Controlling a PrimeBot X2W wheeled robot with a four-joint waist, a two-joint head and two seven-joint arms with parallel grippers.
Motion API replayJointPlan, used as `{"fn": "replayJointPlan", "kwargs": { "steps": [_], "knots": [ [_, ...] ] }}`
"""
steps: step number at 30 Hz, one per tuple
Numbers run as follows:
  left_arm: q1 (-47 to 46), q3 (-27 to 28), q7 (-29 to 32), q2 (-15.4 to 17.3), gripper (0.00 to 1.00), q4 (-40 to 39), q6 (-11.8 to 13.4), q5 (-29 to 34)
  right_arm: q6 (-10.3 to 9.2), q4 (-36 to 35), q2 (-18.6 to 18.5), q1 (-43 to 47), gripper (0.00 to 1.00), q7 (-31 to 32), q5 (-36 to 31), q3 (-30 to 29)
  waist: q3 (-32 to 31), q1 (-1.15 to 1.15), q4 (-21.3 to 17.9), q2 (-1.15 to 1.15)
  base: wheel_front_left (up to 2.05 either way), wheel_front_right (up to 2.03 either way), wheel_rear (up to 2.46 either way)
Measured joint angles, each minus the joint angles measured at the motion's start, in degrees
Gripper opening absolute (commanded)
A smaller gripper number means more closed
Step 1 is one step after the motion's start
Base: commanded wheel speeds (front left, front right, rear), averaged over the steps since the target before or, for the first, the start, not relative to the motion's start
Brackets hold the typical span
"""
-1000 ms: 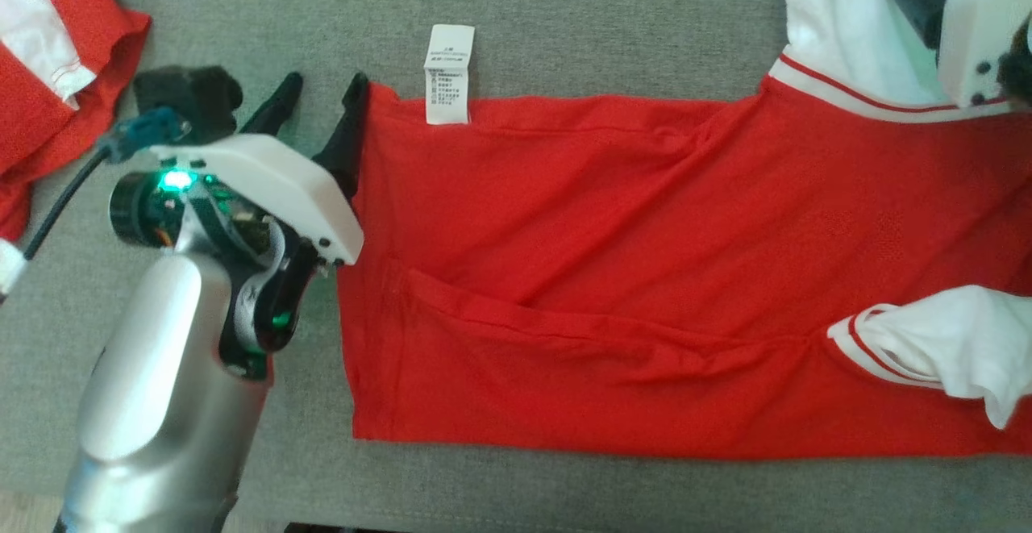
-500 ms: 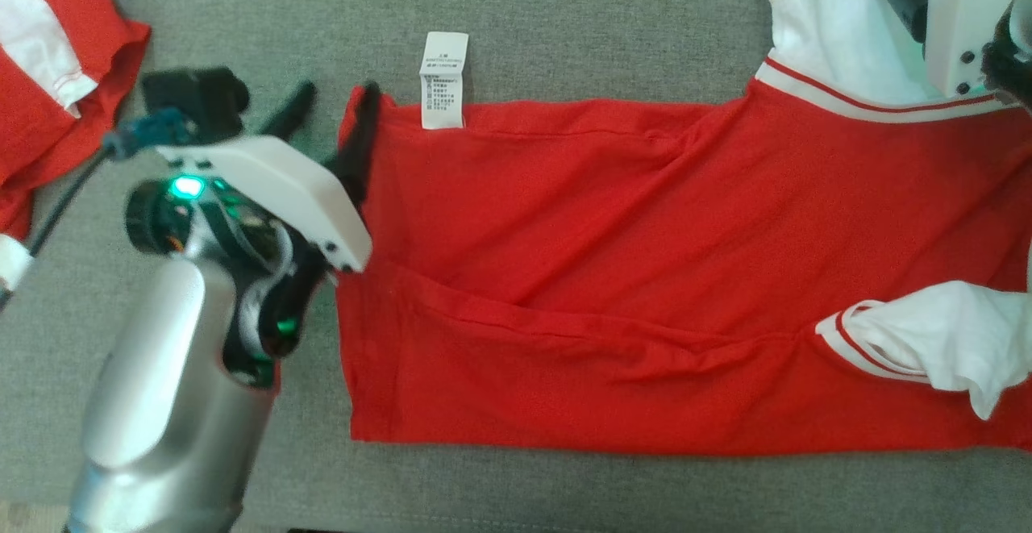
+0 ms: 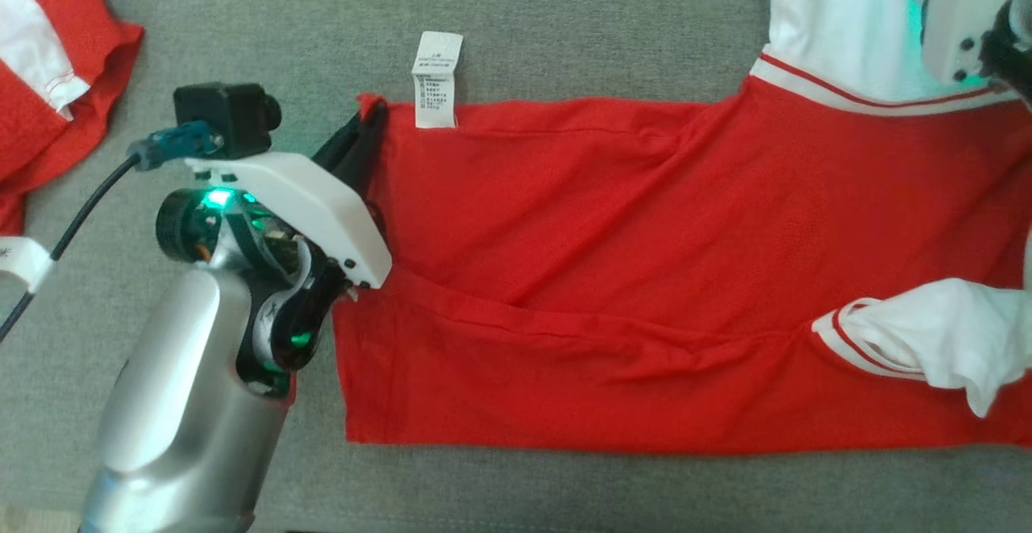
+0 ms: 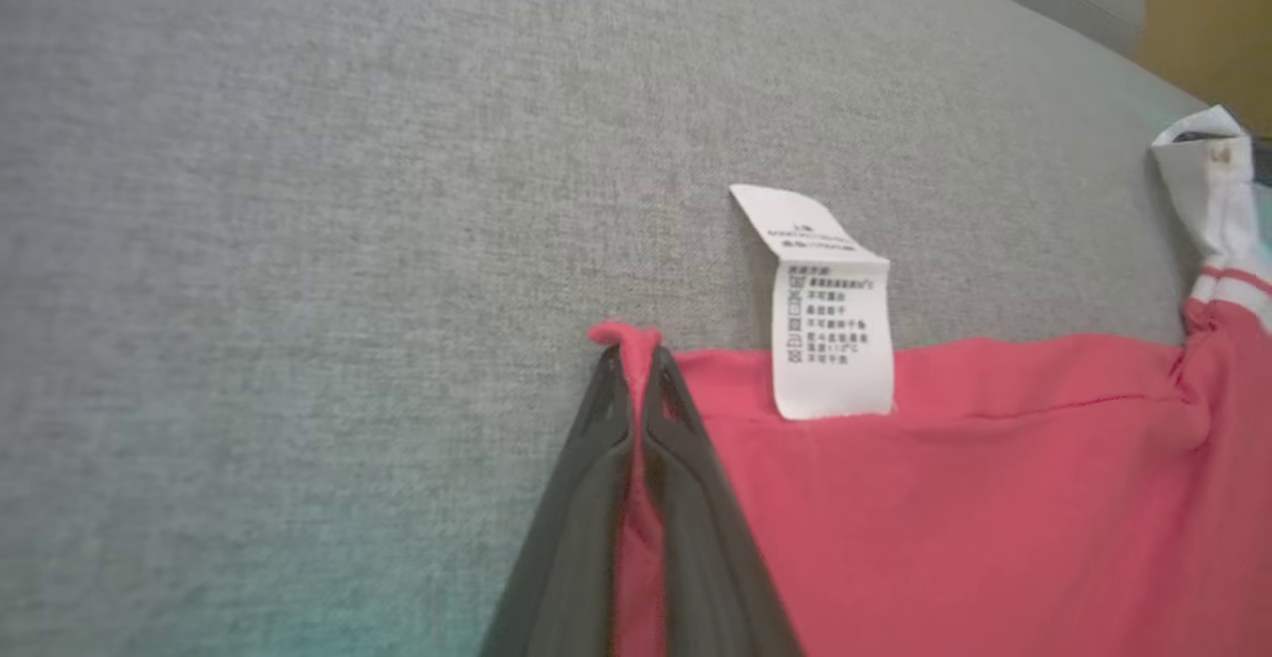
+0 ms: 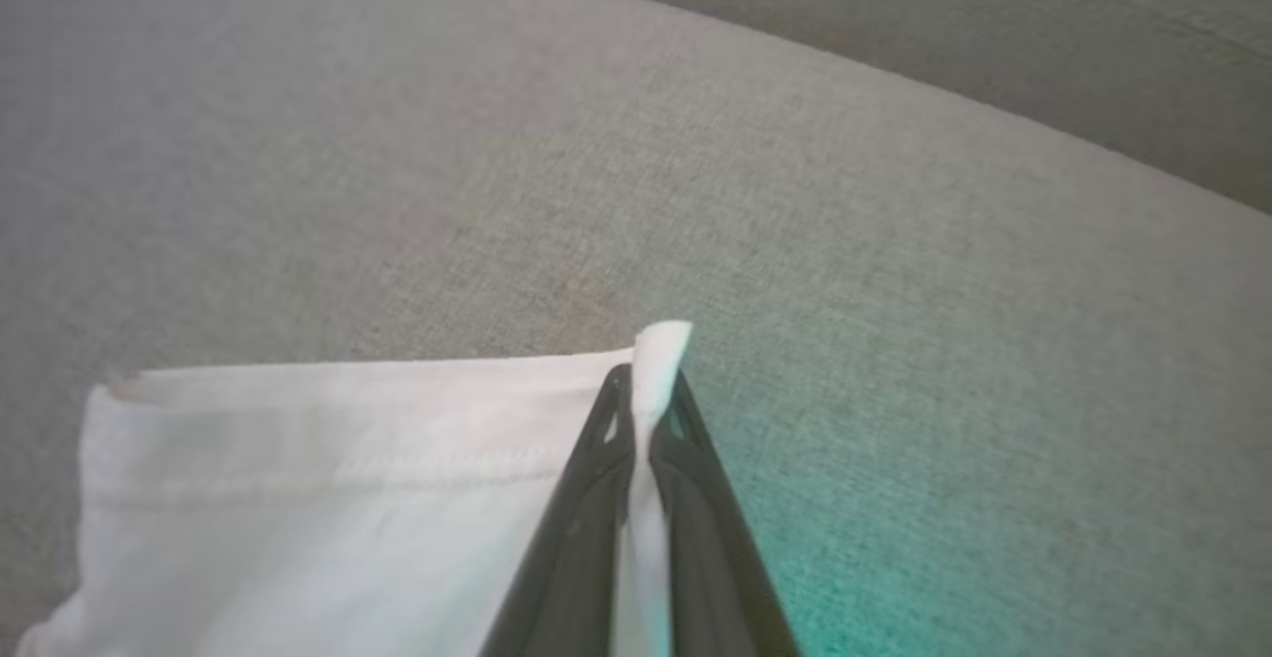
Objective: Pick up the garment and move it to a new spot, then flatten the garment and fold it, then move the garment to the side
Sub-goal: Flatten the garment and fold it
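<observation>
Both pairs of fingers have closed since a second ago, when the left ones stood apart astride the cloth's corner. Now the red garment (image 3: pixel 645 235) lies stretched sideways across the grey fabric surface (image 3: pixel 564 17), hem to the robot's left and white collar end to its right. It looks fairly flat, with one long crease low across the body.

The left gripper (image 4: pixel 636 364) is pinching the far hem corner, just beside the white care label (image 3: pixel 435 81), with a nub of red poking past the tips. The right gripper (image 5: pixel 651 384) is pinched on a white corner at the far right end. A white sleeve (image 3: pixel 927 339) lies bunched on the near side.

I'd say the moving and flattening are done and a fold is just starting; folding and shifting aside remain. A second red garment (image 3: pixel 48 97) sits well apart at the left.
</observation>
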Motion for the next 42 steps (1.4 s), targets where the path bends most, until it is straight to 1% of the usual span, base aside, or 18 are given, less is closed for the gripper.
{"fn": "replayJointPlan", "kwargs": {
  "steps": [3, 5, 9, 13, 15, 18, 22, 27, 29, 34, 35, 36, 37, 38, 39, 40, 42],
  "knots": [
    [-0.1, 0.5, -1.2, -0.3, 0.00, 0.7, -0.2, -0.9, 0.00, 1.5, 1.3, -0.1, 0.00, -2.7, -0.8, -2.9, -0.3, 0.00, -0.3, 0.00, 0.00, 0.00, 0.00],
    [-0.2, 1.6, -2.6, -0.9, 0.00, 1.3, 0.0, -0.9, 0.00, 2.8, 2.4, -1.1, 0.00, -4.5, -1.5, -5.6, -0.6, 0.00, -0.6, 0.00, 0.00, 0.00, 0.00],
    [-1.6, 4.4, -4.5, -1.4, 0.00, 1.3, 1.0, -2.5, 0.00, 3.6, 4.0, -3.9, 0.00, -6.3, -2.5, -8.5, -1.4, 0.00, -1.5, 0.00, 0.00, 0.00, 0.00],
    [-2.3, 5.8, -5.7, -1.5, 0.00, -1.4, 1.5, -3.3, 0.00, 2.8, 3.8, -3.9, 0.00, -7.5, -2.2, -10.1, -2.7, 0.00, -2.2, 0.00, 0.00, 0.00, 0.00],
    [-1.7, 5.8, -5.9, -1.7, 0.00, -2.8, 1.8, -3.4, 0.00, 0.7, 3.0, -2.3, 0.00, -8.0, -0.9, -10.4, -3.7, 0.00, -2.6, 0.00, 0.00, 0.00, 0.00],
    [2.1, 5.9, -6.3, -1.7, 0.00, -5.5, 2.0, -4.0, 0.00, -4.1, 1.4, 3.7, 0.00, -8.0, 1.4, -10.7, -5.5, 0.00, -3.2, 0.00, 0.00, 0.00, 0.00],
    [11.2, 6.4, -7.5, -1.7, 0.00, -9.4, 2.5, -5.5, 0.00, -10.8, -0.6, 15.1, 0.00, -7.6, 4.6, -12.0, -8.3, -0.01, -4.6, 0.00, 0.00, 0.00, 0.00],
    [21.7, 8.0, -9.1, -1.6, 0.00, -15.4, 3.9, -7.0, 0.00, -19.5, -0.9, 27.6, 0.00, -5.4, 6.4, -15.2, -11.2, -0.02, -7.0, 0.00, 0.00, 0.00, 0.00],
    [25.0, 8.8, -9.4, -1.5, 0.00, -16.8, 4.5, -7.5, 0.00, -21.9, -0.9, 31.2, 0.00, -4.3, 6.4, -16.3, -11.9, -0.02, -8.0, 0.00, 0.00, 0.00, 0.00],
    [29.5, 9.0, -9.7, -0.6, 0.00, -17.2, 4.5, -7.3, 0.00, -24.5, -0.6, 36.9, 0.00, -2.1, 6.4, -17.1, -12.3, -0.02, -8.9, 0.00, 0.00, 0.00, 0.00],
    [29.6, 9.0, -9.9, -0.5, 0.06, -17.2, 4.5, -7.3, 0.00, -24.8, -0.6, 37.5, 0.00, -1.6, 6.4, -17.1, -12.2, -0.01, -8.9, 0.00, 0.00, 0.00, 0.00],
    [29.6, 9.0, -10.0, -0.6, 0.27, -17.1, 4.9, -7.2, 0.00, -25.1, -0.6, 37.9, 0.00, -0.8, 6.4, -16.9, -12.2, -0.01, -8.8, 0.00, 0.00, 0.00, 0.00],
    [29.6, 9.0, -10.2, -0.6, 0.51, -16.8, 5.0, -7.1, 0.00, -25.5, -0.7, 38.2, 0.00, 0.0, 6.6, -16.6, -12.1, -0.01, -8.7, 0.00, 0.00, 0.00, 0.00],
    [29.6, 9.0, -10.5, -0.5, 0.96, -16.4, 5.0, -6.6, 0.00, -25.8, -0.8, 38.5, 0.00, 0.8, 6.7, -16.2, -12.1, -0.01, -8.6, 0.00, 0.00, 0.00, 0.00],
    [29.6, 8.9, -10.9, -0.5, 1.00, -16.0, 5.0, -6.1, 0.00, -26.2, -1.2, 39.0, 0.02, 1.4, 6.7, -16.0, -12.0, -0.01, -8.5, 0.00, 0.00, 0.00, 0.00],
    [29.6, 8.9, -11.4, -0.4, 1.00, -15.4, 5.0, -5.3, 0.00, -26.4, -1.6, 39.5, 0.21, 2.0, 6.7, -16.0, -12.1, 0.00, -8.5, 0.00, 0.00, 0.00, 0.00],
    [29.7, 8.8, -12.6, 0.2, 1.00, -14.0, 5.0, -3.7, 0.00, -26.7, -2.7, 40.5, 0.27, 3.0, 6.7, -15.9, -12.3, 0.00, -8.5, 0.00, 0.00, 0.00, 0.00]
  ]
}}
